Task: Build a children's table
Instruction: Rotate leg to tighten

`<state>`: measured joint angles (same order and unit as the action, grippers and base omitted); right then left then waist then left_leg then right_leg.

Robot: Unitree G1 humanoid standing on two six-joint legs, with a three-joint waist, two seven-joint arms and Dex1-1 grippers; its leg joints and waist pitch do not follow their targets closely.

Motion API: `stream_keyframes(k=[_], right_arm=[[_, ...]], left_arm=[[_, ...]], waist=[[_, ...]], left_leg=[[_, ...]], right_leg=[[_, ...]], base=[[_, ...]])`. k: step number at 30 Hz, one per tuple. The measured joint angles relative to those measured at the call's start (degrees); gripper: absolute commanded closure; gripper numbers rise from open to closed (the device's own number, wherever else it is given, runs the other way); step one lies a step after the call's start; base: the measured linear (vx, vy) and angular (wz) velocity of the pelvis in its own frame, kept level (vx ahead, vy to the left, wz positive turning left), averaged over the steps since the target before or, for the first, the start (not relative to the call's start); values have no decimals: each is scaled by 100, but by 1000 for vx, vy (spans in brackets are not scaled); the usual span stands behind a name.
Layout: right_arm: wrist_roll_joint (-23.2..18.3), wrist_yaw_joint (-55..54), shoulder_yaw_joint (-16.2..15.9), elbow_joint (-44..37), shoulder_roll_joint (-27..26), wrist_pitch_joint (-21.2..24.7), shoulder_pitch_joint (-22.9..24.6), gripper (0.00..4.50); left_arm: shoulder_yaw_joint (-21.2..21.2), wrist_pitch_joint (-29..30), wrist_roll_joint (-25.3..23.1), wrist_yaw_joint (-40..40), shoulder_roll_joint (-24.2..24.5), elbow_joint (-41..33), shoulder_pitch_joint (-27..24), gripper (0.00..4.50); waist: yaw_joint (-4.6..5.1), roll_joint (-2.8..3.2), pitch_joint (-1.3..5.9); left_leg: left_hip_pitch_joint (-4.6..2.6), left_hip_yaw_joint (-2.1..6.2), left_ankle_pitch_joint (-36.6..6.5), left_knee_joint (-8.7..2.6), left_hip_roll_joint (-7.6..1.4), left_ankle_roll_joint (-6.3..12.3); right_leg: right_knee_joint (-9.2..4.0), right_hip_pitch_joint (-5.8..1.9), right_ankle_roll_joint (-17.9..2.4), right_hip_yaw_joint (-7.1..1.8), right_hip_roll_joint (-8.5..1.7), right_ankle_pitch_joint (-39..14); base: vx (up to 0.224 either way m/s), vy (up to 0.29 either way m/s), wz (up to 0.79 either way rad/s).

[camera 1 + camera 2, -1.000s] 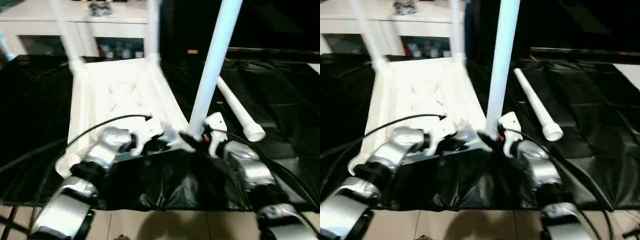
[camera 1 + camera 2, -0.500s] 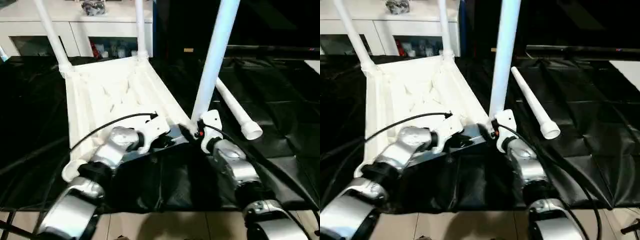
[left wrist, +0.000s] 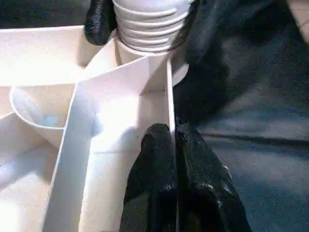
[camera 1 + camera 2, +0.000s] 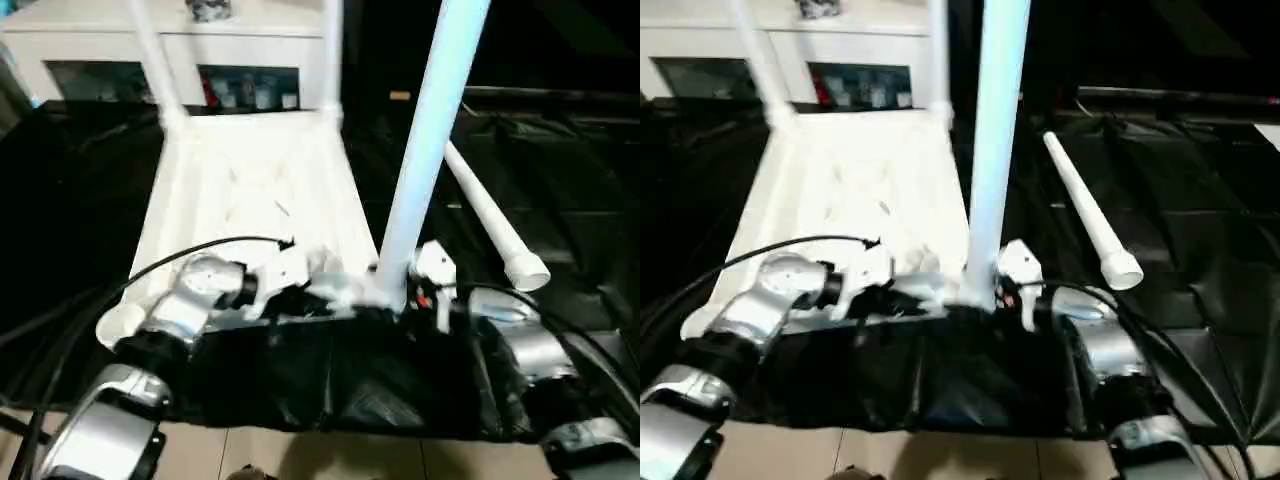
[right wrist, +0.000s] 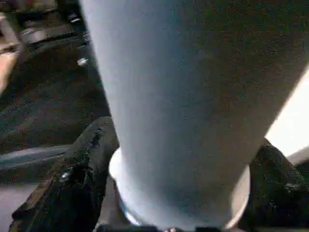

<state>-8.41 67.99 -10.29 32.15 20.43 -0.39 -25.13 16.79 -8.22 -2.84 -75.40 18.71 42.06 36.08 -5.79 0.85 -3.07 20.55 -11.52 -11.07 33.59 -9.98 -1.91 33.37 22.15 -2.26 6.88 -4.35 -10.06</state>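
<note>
Black sheeting (image 4: 560,200) carries the upturned white tabletop (image 4: 250,190), one loose leg (image 4: 490,225) lying beside it. Right hand (image 5: 169,193) grips the upright leg (image 4: 425,160) at the near corner socket; left hand (image 3: 176,145), closed, presses the tabletop's rib.

Left gripper (image 3: 174,140) closed, right gripper (image 5: 178,159) spread
</note>
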Motion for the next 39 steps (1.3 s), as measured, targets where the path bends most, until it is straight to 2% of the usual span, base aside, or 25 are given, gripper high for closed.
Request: stream_keyframes(k=[8,13,16,19,22,25,28,29,31,34,39], right_arm=[[-53,393,-119,-93,60,123,-3,157],[-59,369,-123,-172,7,233,11,164],[-56,-144,101,-109,-197,241,90,167],[12,-1197,386,102,-549,197,76,168],[130,-2295,643,341,-879,159,3,169],[302,-3217,725,514,-1133,153,-127,169],[445,-4018,864,665,-1428,117,-216,169],[458,-4273,922,722,-1507,56,-230,101],[461,-4404,979,756,-1570,-16,-228,101],[593,-4435,978,763,-1556,-99,-228,59],[608,-4161,862,763,-1439,-291,-196,40]], left_arm=[[23,-89,64,-375,92,37,-1,450],[17,-91,76,-368,95,50,1,450],[-30,13,10,-32,38,87,13,450],[-121,269,-151,619,-152,161,91,450],[-138,587,-292,1210,-435,159,123,450],[-166,864,-370,1667,-630,158,172,450],[-196,990,-483,2064,-814,172,195,450],[-199,1051,-509,2191,-897,172,203,450],[-204,1083,-518,2255,-944,171,206,450],[-182,1106,-522,2208,-1009,130,201,450],[-179,1089,-522,2068,-968,17,163,450]], waist=[[-56,0,0],[-63,0,0],[-54,-1,1],[21,-4,2],[141,-14,6],[247,-14,8],[290,-15,17],[294,-7,23],[296,3,30],[264,25,44],[241,41,44]], left_leg=[[0,0,0,1,0,0],[-1,0,0,3,0,0],[-13,0,2,4,0,-2],[-27,1,2,11,1,-3],[-50,1,2,16,1,-4],[-54,3,2,15,3,-4],[-56,5,2,13,5,-4],[-54,5,2,13,5,-4],[-52,5,2,13,8,-4],[-44,4,1,10,10,-3],[-38,4,0,-12,10,-3]], right_leg=[[6,-3,3,-2,-1,-1],[10,-3,4,-2,-1,-2],[13,-10,3,-3,-2,-1],[16,-20,34,-4,-4,-19],[12,-34,36,-7,-4,-20],[7,-34,36,-7,-5,-20],[5,-35,37,-7,-4,-19],[3,-35,37,-7,-4,-19],[2,-34,37,-10,-5,-19],[-2,-32,37,-12,-5,-18],[2,-20,11,-10,-4,-1]], base=[[0,0,0],[0,0,0],[0,0,0],[0,0,0],[0,0,0],[0,0,0],[0,0,0],[0,0,0],[0,0,0],[0,0,0],[0,0,0]])
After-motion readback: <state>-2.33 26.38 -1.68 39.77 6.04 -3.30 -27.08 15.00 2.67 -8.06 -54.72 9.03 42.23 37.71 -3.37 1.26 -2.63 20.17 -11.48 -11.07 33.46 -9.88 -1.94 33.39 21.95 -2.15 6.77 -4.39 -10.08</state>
